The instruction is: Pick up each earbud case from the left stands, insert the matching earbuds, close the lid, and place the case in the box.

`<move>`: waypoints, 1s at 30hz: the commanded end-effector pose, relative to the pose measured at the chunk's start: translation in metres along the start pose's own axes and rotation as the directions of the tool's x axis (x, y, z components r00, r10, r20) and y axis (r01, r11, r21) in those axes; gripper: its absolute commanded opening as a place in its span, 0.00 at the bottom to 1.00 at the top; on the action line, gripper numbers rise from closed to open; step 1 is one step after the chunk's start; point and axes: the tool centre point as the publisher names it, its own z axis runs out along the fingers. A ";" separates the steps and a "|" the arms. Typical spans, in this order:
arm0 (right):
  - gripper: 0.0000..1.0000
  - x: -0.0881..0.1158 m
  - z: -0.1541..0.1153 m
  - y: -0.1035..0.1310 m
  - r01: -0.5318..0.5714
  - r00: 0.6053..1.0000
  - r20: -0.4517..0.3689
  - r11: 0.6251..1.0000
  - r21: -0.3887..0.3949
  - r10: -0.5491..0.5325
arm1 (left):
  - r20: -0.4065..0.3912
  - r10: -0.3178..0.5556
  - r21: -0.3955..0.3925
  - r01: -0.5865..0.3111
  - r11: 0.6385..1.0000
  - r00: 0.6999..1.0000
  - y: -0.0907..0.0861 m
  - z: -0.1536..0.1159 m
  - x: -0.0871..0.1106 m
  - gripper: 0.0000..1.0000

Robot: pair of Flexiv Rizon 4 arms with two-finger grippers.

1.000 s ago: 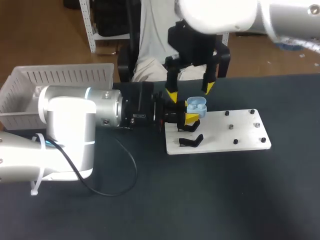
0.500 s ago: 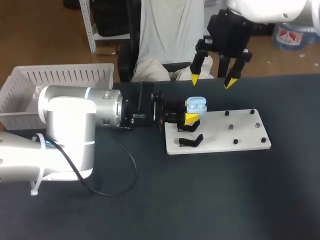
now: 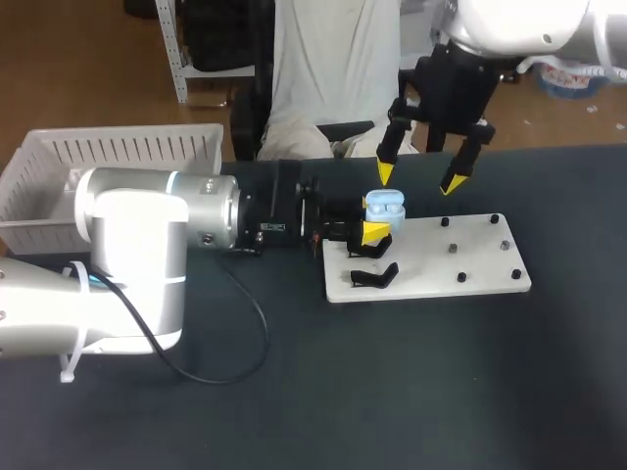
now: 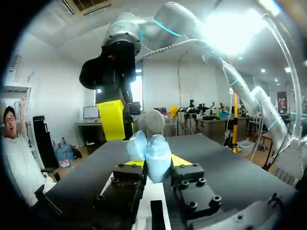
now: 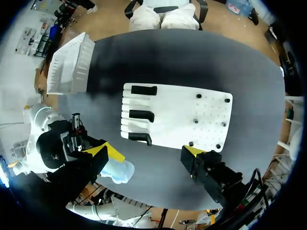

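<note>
A light blue earbud case [image 3: 384, 207] with its lid open is held over the left end of the white stand board [image 3: 460, 262]. My left gripper [image 3: 372, 220] is shut on it from the side. In the left wrist view the case [image 4: 151, 154] sits between the yellow fingertips [image 4: 180, 160]. My right gripper [image 3: 419, 178] hangs open above and slightly behind the case, with nothing between its fingers. From the right wrist, the case [image 5: 118, 171] shows beside one finger of the right gripper [image 5: 149, 152], with the board [image 5: 175, 120] far below.
A black stand [image 3: 375, 276] sits on the board's left part, and three black stands [image 5: 140, 115] show from the right wrist. Small dark pegs [image 3: 453, 248] dot the board's right half. A white basket [image 3: 118, 157] stands at the table's back left.
My right gripper, which straddled the case a second ago, has drawn back to the right, still open. The left gripper and the case have not moved.
</note>
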 end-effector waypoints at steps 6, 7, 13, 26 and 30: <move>1.00 0.008 0.001 0.003 0.003 1.000 -0.026 1.000 -0.005 -0.003 | 0.002 0.004 -0.009 -0.004 1.000 1.000 -0.002 0.000 0.000 0.00; 1.00 0.011 0.001 0.003 0.003 1.000 -0.028 1.000 -0.005 -0.004 | 0.002 0.004 -0.009 -0.004 1.000 1.000 -0.002 0.000 0.000 0.00; 1.00 0.022 0.008 0.006 0.000 0.998 -0.057 1.000 -0.012 -0.001 | 0.002 0.004 -0.009 -0.004 1.000 1.000 -0.002 0.000 0.000 0.00; 1.00 0.019 -0.062 -0.005 0.030 0.968 0.251 1.000 -0.002 -0.029 | 0.002 0.004 -0.009 -0.004 1.000 1.000 -0.002 0.000 0.000 0.00; 1.00 0.025 -0.082 -0.019 0.008 0.953 0.303 0.998 -0.069 0.013 | -0.019 0.012 -0.023 -0.013 1.000 1.000 -0.004 -0.013 -0.002 0.00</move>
